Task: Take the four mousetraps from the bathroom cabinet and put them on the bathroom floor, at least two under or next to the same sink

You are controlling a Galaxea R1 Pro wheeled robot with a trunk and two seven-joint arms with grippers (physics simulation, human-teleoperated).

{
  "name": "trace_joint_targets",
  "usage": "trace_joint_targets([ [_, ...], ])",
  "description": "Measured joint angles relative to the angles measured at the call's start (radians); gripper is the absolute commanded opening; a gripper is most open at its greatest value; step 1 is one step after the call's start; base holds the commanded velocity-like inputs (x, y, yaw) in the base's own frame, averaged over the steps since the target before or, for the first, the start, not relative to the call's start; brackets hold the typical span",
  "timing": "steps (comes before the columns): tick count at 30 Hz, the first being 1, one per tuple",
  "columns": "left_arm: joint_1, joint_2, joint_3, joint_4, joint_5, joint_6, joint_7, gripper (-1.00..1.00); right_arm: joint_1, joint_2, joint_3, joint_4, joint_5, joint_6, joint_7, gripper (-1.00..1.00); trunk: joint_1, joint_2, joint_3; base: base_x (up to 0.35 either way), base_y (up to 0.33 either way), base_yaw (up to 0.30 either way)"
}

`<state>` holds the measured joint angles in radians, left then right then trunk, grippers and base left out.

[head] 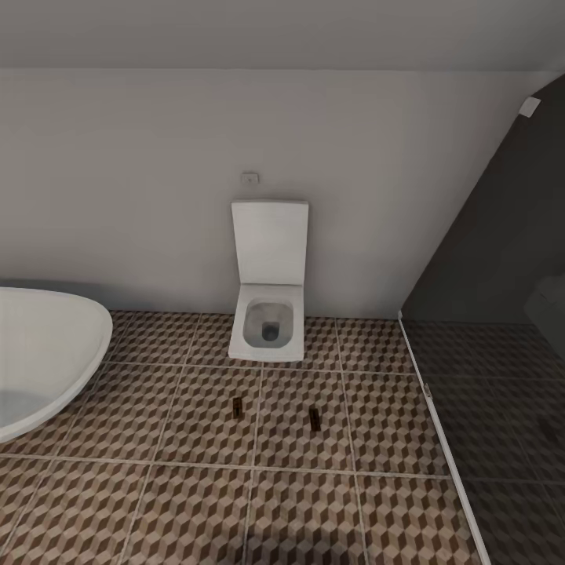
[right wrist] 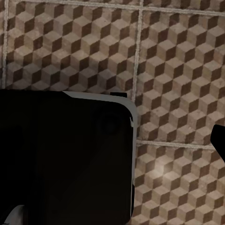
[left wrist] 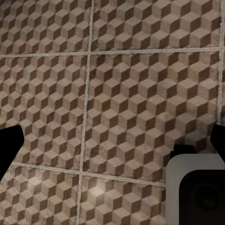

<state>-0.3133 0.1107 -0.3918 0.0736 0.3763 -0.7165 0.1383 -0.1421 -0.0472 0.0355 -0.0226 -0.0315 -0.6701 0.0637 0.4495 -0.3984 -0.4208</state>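
Observation:
Two mousetraps lie on the bathroom floor (head: 118, 502) in front of the toilet, one (head: 237, 405) to the left and one (head: 314, 417) to the right, about a tile apart. Both are small, dark and tan. My left gripper (left wrist: 112, 140) hangs open over bare cube-pattern tiles (left wrist: 140, 93), with a dark fingertip (left wrist: 9, 146) at each side edge and nothing between. My right gripper (right wrist: 115, 140) also looks open over the tiles (right wrist: 178, 70). One of its fingertips (right wrist: 219, 140) shows and the other is lost against my dark base. The cabinet is out of view.
A white wall-hung toilet (head: 268, 320) with its lid up stands at the back wall. A large white oval bathtub (head: 39, 353) juts in from the left. A dark glass partition (head: 486, 329) closes off the right. My base (right wrist: 65, 159) (left wrist: 197, 192) shows beneath both wrists.

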Motion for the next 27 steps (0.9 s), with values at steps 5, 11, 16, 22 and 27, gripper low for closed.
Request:
trace_joint_targets([
  [5, 0.0, 0.0, 0.0, 0.0, 0.0, 0.0, 0.0, 1.0, 0.0, 0.0, 0.0, 0.0, 0.0, 0.0, 0.0, 1.0, 0.0, 0.0, 0.0, 0.0, 0.0, 0.0],
  [11, 0.0, 0.0, 0.0, 0.0, 0.0, 0.0, 0.0, 1.0, 0.0, 0.0, 0.0, 0.0, 0.0, 0.0, 0.0, 1.0, 0.0, 0.0, 0.0, 0.0, 0.0, 0.0],
  [16, 0.0, 0.0, 0.0, 0.0, 0.0, 0.0, 0.0, 1.0, 0.0, 0.0, 0.0, 0.0, 0.0, 0.0, 0.0, 1.0, 0.0, 0.0, 0.0, 0.0, 0.0, 0.0],
  [22, 0.0, 0.0, 0.0, 0.0, 0.0, 0.0, 0.0, 1.0, 0.0, 0.0, 0.0, 0.0, 0.0, 0.0, 0.0, 1.0, 0.0, 0.0, 0.0, 0.0, 0.0, 0.0],
  [27, 0.0, 0.0, 0.0, 0.0, 0.0, 0.0, 0.0, 1.0, 0.0, 0.0, 0.0, 0.0, 0.0, 0.0, 0.0, 1.0, 0.0, 0.0, 0.0, 0.0, 0.0, 0.0],
])
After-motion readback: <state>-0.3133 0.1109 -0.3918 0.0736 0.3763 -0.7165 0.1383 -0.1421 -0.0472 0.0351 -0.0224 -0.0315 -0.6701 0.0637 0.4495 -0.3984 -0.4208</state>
